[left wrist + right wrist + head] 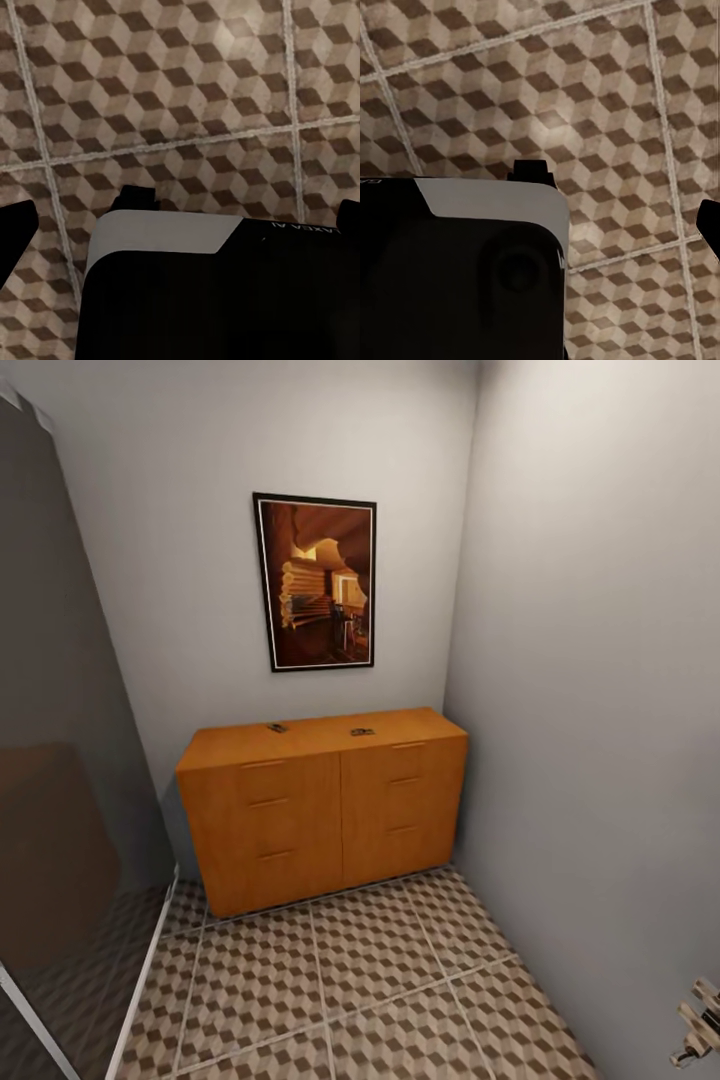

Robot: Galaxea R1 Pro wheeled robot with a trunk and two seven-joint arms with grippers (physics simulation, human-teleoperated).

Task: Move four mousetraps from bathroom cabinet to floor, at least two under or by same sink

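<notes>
The orange-brown cabinet (320, 810) stands against the far wall, all its drawers shut. Two mousetraps lie on its flat top, one (277, 728) left of the middle and one (362, 732) near the middle. The bathroom floor (350, 980) of cube-patterned tiles stretches from the cabinet toward me. The sink is out of view. A metal tap-like fixture shows at the lower right corner, far from the cabinet. Both wrist views look down at the floor (187, 90) (585, 97) over my dark base. The left gripper (180, 221) is open and holds nothing. The right fingertip (711, 225) sits at the frame's edge.
A dark glass panel (60, 760) with a white bottom rail runs along the left side. A grey wall (600, 710) closes the right side. A framed picture (318, 585) hangs above the cabinet. Open tiled floor lies between me and the cabinet.
</notes>
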